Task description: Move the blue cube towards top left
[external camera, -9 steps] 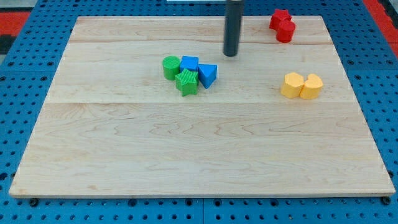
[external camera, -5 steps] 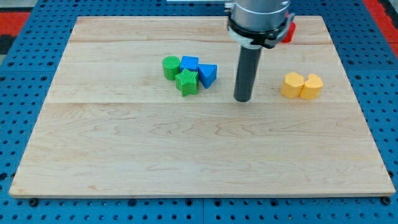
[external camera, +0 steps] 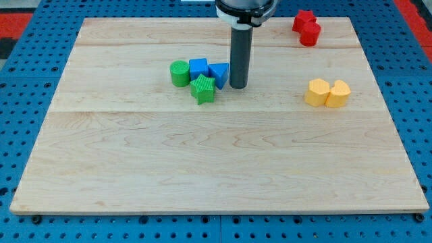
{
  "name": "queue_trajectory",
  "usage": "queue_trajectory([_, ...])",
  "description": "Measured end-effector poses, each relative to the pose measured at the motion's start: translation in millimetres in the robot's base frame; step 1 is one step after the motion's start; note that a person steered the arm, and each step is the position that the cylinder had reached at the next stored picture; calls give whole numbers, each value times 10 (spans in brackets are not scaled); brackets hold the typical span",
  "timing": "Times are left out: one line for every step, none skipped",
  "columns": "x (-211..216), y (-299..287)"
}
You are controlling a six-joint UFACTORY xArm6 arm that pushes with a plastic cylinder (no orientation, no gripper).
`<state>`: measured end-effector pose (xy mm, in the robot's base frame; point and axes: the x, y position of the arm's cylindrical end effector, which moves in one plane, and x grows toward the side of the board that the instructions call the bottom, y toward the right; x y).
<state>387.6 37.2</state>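
Note:
The blue cube (external camera: 198, 68) sits in a tight cluster left of the board's middle, between a green cylinder (external camera: 179, 73) on its left and a blue triangular block (external camera: 219, 72) on its right. A green star-shaped block (external camera: 202, 89) lies just below them. My tip (external camera: 238, 86) stands against the right side of the blue triangular block, to the right of the blue cube.
Two red blocks (external camera: 307, 28) lie at the view's top right. Two yellow blocks (external camera: 327, 92) sit at the right. The wooden board (external camera: 216, 162) rests on a blue pegboard surround.
My tip swung down and right, then came back left against the blue triangular block. The blue cube, triangular block and green cylinder have shifted slightly left and up.

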Motion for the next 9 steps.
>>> queue_trajectory([-17, -92])
queue_trajectory([-243, -348])
queue_trajectory([-462, -659])
queue_trajectory([-644, -979])
queue_trajectory([-773, -1165])
queue_trajectory([-764, -1251])
queue_trajectory([-672, -1364])
queue_trajectory([-680, -1619])
queue_trajectory([-842, -1995])
